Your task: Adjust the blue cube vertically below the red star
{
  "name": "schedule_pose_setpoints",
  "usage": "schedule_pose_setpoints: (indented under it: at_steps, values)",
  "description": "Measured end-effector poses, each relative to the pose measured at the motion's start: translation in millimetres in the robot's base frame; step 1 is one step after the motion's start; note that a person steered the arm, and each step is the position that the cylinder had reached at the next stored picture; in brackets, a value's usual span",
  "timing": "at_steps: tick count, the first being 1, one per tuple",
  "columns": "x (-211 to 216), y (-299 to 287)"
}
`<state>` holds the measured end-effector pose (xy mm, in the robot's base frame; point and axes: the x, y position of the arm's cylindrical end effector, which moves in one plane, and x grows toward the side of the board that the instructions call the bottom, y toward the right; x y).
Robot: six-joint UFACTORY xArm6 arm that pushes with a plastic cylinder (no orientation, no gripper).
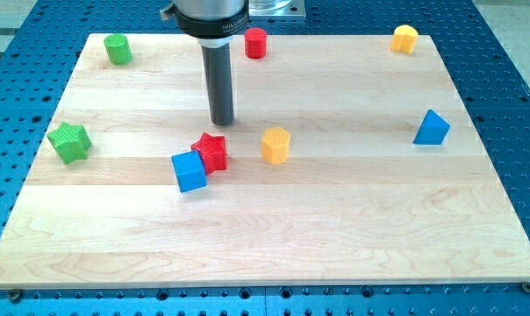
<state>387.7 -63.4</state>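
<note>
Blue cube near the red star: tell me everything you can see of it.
The blue cube is a small, solid-looking block with a matte blue finish; its top and two side faces show. It sits flat on the wooden board, turned slightly askew to the board's edges, left of centre in the view. Its upper right corner touches the red star, so it lies below and to the left of the star. My tip stands apart, above the star, touching neither.

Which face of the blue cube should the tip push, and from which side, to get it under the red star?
Push the blue cube on its face toward the view's left, my tip coming round from that side. It sits down-left of the red star, touching it, so it needs nudging rightward.
</note>
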Motion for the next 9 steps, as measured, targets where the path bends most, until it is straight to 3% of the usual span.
schedule_pose_setpoints:
  at_steps: [5, 7, 9]
  values:
    - [4.0, -35.4]
    - [22.0, -24.1]
    - [22.0, -56.7]
